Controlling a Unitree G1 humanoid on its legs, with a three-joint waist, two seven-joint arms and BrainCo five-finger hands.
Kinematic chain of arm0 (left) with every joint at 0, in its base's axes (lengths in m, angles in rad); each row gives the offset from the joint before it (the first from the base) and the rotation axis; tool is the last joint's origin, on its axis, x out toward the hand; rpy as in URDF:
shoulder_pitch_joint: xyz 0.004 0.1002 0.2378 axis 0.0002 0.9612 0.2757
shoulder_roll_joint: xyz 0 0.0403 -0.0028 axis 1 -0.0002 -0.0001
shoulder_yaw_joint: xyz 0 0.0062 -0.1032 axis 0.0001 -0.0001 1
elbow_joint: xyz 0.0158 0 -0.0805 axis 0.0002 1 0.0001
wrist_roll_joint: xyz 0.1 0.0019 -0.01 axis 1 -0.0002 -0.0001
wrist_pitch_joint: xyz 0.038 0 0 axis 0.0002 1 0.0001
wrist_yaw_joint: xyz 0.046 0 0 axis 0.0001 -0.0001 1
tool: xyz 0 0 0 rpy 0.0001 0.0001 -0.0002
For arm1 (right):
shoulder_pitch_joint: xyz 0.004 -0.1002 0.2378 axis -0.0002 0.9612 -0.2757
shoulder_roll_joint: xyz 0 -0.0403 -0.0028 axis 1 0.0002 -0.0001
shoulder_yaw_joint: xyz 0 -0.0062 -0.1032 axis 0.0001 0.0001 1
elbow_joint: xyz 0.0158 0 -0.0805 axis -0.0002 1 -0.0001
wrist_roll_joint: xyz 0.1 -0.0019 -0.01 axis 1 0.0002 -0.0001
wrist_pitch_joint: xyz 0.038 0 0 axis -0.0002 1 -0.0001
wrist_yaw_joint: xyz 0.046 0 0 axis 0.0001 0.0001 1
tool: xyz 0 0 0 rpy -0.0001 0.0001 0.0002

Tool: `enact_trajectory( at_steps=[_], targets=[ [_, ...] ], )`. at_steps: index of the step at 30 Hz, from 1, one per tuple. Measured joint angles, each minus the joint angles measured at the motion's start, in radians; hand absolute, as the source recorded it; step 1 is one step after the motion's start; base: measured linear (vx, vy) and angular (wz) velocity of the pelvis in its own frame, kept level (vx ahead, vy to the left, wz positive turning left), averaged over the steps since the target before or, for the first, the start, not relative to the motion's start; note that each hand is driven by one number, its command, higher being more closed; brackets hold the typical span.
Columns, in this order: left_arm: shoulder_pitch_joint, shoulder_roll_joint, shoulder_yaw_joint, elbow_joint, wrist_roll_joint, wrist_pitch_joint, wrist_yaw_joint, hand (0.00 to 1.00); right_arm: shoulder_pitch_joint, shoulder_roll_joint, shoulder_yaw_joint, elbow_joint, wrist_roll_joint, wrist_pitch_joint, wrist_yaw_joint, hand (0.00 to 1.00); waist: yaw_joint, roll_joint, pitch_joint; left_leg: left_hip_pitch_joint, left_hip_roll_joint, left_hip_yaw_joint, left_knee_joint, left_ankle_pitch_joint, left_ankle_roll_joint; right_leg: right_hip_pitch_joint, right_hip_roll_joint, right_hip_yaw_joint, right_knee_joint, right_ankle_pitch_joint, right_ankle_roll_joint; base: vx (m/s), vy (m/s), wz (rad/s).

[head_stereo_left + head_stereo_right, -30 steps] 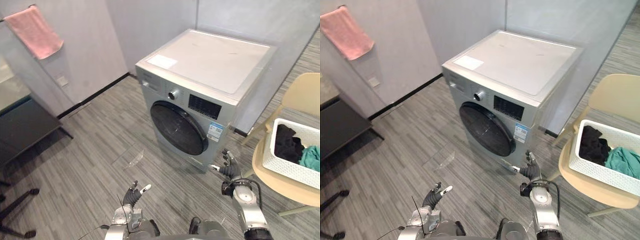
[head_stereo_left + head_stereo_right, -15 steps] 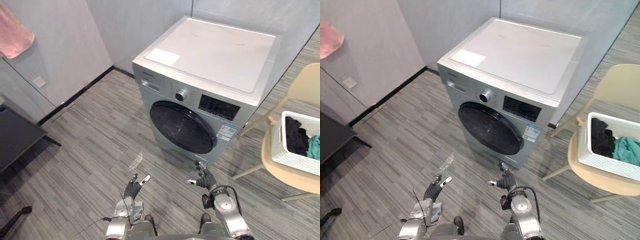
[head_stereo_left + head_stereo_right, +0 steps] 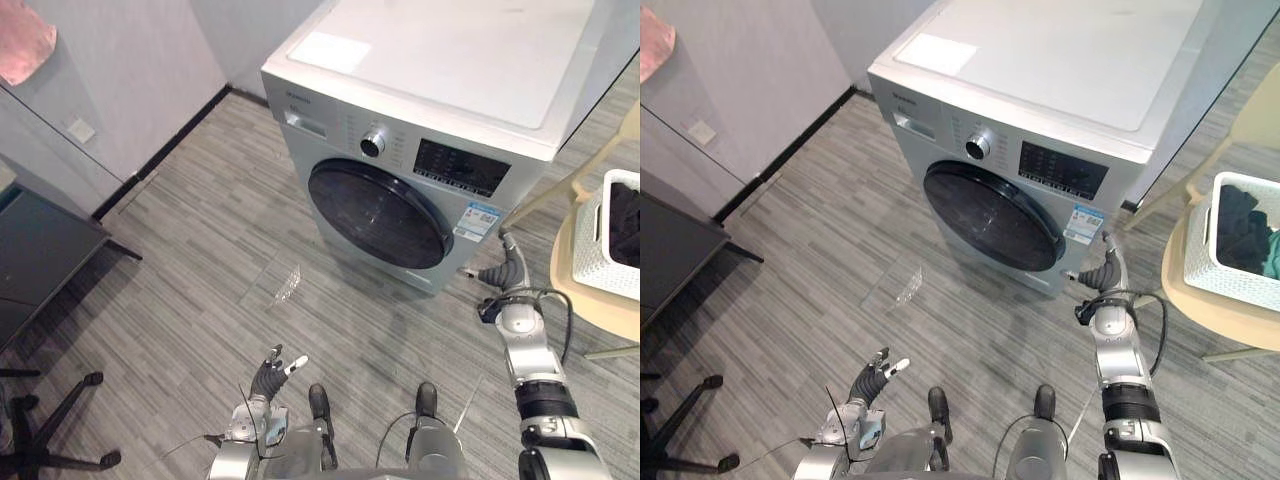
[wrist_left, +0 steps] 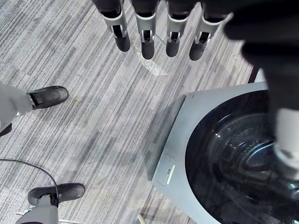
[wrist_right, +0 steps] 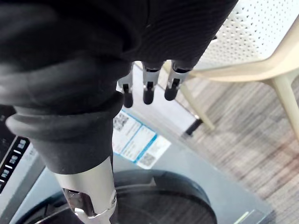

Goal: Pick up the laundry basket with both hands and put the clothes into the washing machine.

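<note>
Since 0.5 s ago our right hand [image 3: 503, 272], fingers straight, swung rightward and up to the front of the washing machine, beside its door and label; left hand [image 3: 270, 375], likewise straight-fingered, is farther.

Place: home-style laundry corner, prob. a mock-up room.
Appliance: front-load washing machine [image 3: 450, 110], round dark door [image 3: 378, 213], dial [image 3: 373, 143] + ctrl panel, back to the wall.
Laundry: white laundry basket [image 3: 1230, 285] w/ dark & teal clothes [image 3: 1240, 225], on seat of beige chair [image 3: 1225, 322] by the machine.
Linen: pink towel [image 3: 22, 50] hung on wall [image 3: 130, 70].
Fittings: wall socket [image 3: 80, 129]; grey plank floor [image 3: 200, 260]; dark table [image 3: 45, 255] at room's edge.
</note>
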Motion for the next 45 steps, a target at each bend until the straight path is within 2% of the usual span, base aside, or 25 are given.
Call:
enact_trajectory(
  at_steps=[5,9,12,18,21,24,27,32,35,36,39,40,41,43,45],
  targets=[
    [-0.02,-0.006,-0.027,-0.018,-0.061,-0.007,0.0,0.0,-0.036,0.005,0.009,0.005,0.027,0.015,-0.016,0.0,0.001,0.014,0.036,-0.03,-0.012,-0.023,-0.001,0.015,0.007,-0.02,-0.012,-0.018,0.007,0.0,0.0,0.04,0.024,0.13],
    [-0.052,-0.021,-0.041,-0.027,-0.092,-0.009,0.0,0.0,-0.162,-0.009,0.033,0.07,0.078,0.015,-0.017,0.0,0.005,0.021,0.067,-0.06,-0.023,-0.024,-0.001,0.022,0.015,-0.05,-0.023,-0.019,0.016,0.002,0.004,0.0,0.039,0.05],
    [-0.066,-0.023,-0.056,-0.029,-0.107,-0.026,0.002,0.0,-0.199,-0.019,0.052,0.076,0.089,0.014,-0.019,0.0,0.024,0.023,0.07,-0.08,-0.026,-0.028,-0.003,0.027,0.015,-0.067,-0.026,-0.024,0.016,0.004,0.006,0.01,0.031,0.09],
    [-0.082,-0.024,-0.075,-0.029,-0.107,-0.026,0.005,0.0,-0.207,0.021,0.08,0.079,0.125,0.015,-0.023,0.0,0.024,0.017,0.078,-0.079,-0.029,-0.05,-0.02,0.04,0.013,-0.061,-0.028,-0.045,0.017,0.004,0.006,0.02,0.011,0.09],
    [-0.085,-0.024,-0.076,-0.039,-0.108,-0.027,0.007,0.0,-0.255,0.018,0.079,0.112,0.126,0.015,-0.037,0.0,0.021,0.018,0.105,-0.076,-0.028,-0.052,-0.018,0.044,0.016,-0.06,-0.028,-0.045,0.024,0.004,0.006,-0.03,0.014,0.01],
    [-0.093,-0.024,-0.084,-0.042,-0.118,-0.029,0.017,0.0,-0.379,-0.039,0.08,0.217,0.122,0.019,-0.035,0.0,0.019,0.024,0.121,-0.078,-0.03,-0.063,-0.035,0.054,0.012,-0.068,-0.029,-0.05,0.032,0.004,0.006,-0.06,0.016,0.06],
    [-0.095,-0.021,-0.09,-0.059,-0.135,-0.038,0.026,0.0,-0.539,-0.148,0.094,0.311,0.111,0.027,-0.026,0.0,0.025,0.028,0.145,-0.095,-0.026,-0.078,-0.053,0.079,0.011,-0.079,-0.025,-0.07,0.034,0.007,0.001,-0.07,0.011,0.24],
    [-0.09,-0.017,-0.099,-0.059,-0.141,-0.05,0.025,0.0,-0.678,-0.181,0.208,0.495,0.068,0.026,-0.019,0.0,0.029,0.033,0.164,-0.109,-0.03,-0.09,-0.053,0.098,0.021,-0.083,-0.029,-0.081,0.033,0.018,0.001,0.0,0.004,0.07],
    [-0.095,-0.016,-0.102,-0.06,-0.159,-0.072,0.022,0.0,-0.772,-0.241,0.298,0.643,0.002,0.015,0.059,0.0,0.028,0.049,0.175,-0.116,-0.035,-0.103,-0.053,0.101,0.023,-0.083,-0.034,-0.091,0.031,0.03,0.001,-0.03,0.015,0.09],
    [-0.1,-0.016,-0.103,-0.06,-0.159,-0.073,0.02,0.0,-0.806,-0.267,0.317,0.679,-0.014,0.015,0.096,0.0,0.03,0.062,0.187,-0.122,-0.036,-0.111,-0.053,0.105,0.022,-0.083,-0.035,-0.097,0.031,0.034,0.001,-0.08,0.01,0.15],
    [-0.099,-0.013,-0.115,-0.062,-0.158,-0.069,-0.003,0.0,-0.841,-0.335,0.373,0.685,0.034,0.014,0.228,0.0,0.056,0.08,0.207,-0.139,-0.033,-0.116,-0.054,0.113,0.012,-0.102,-0.032,-0.097,0.03,0.041,-0.004,-0.08,-0.009,0.03],
    [-0.099,-0.009,-0.119,-0.062,-0.158,-0.067,-0.016,0.0,-0.824,-0.34,0.386,0.656,0.083,0.016,0.282,0.0,0.056,0.086,0.211,-0.145,-0.03,-0.12,-0.054,0.115,0.01,-0.103,-0.029,-0.101,0.026,0.044,-0.007,-0.05,-0.041,0.06],
    [-0.096,-0.001,-0.134,-0.059,-0.157,-0.064,-0.044,0.0,-0.775,-0.35,0.389,0.598,0.205,0.02,0.354,0.0,0.054,0.086,0.213,-0.151,-0.027,-0.124,-0.054,0.117,0.007,-0.102,-0.023,-0.107,0.015,0.05,-0.01,-0.01,-0.039,0.05],
    [-0.097,0.011,-0.159,-0.059,-0.154,-0.063,-0.074,0.0,-0.7,-0.341,0.431,0.522,0.353,0.026,0.433,0.0,0.05,0.086,0.213,-0.15,-0.024,-0.123,-0.054,0.117,0.007,-0.102,-0.021,-0.107,0.012,0.05,-0.01,0.03,-0.048,-0.07],
    [-0.109,0.01,-0.185,-0.056,-0.146,-0.063,-0.106,0.0,-0.585,-0.306,0.498,0.443,0.546,0.061,0.519,0.0,0.05,0.086,0.213,-0.147,-0.018,-0.116,-0.054,0.117,0.006,-0.101,-0.014,-0.099,0.003,0.052,-0.011,0.07,-0.056,-0.13]
  ],
)
